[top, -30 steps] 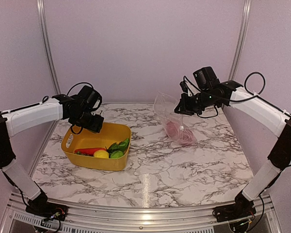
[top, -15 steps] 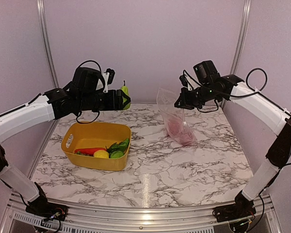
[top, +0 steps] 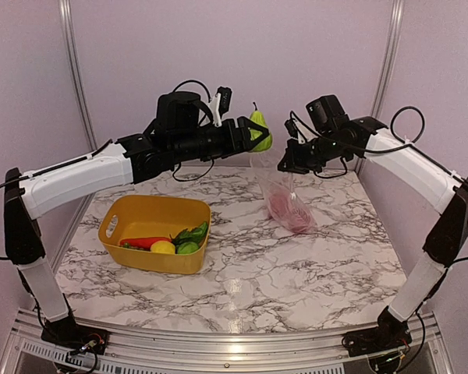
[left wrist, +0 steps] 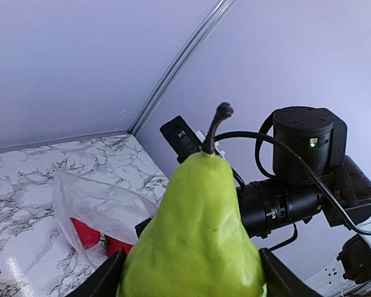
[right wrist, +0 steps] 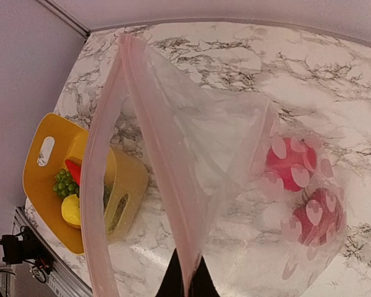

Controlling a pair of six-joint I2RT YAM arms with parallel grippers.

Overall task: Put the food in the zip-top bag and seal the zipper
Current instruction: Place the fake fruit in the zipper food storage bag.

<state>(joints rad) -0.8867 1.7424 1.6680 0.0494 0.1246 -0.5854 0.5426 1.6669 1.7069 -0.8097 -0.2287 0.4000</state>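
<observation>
In the upper centre of the top view, the left tool (top: 248,139) pinches a green plastic toy pear (top: 258,129) by its wide lower part, stem up, in the air just left of the right tool (top: 284,164). The right tool is pressed together on the mouth edge of a clear crinkly plastic zip-top bag (top: 279,193), which hangs open down to the white marbled desk (top: 296,265). Its pinkish press-seal zipper strip (right wrist: 151,124) runs up the right wrist view. Two red round toy fruits (right wrist: 289,162) lie in the bag's bottom. At lower left, a yellow plastic basket (top: 150,209) holds a red toy chili pepper, a yellow toy lemon (top: 163,247) and green leafy pieces (top: 192,234).
</observation>
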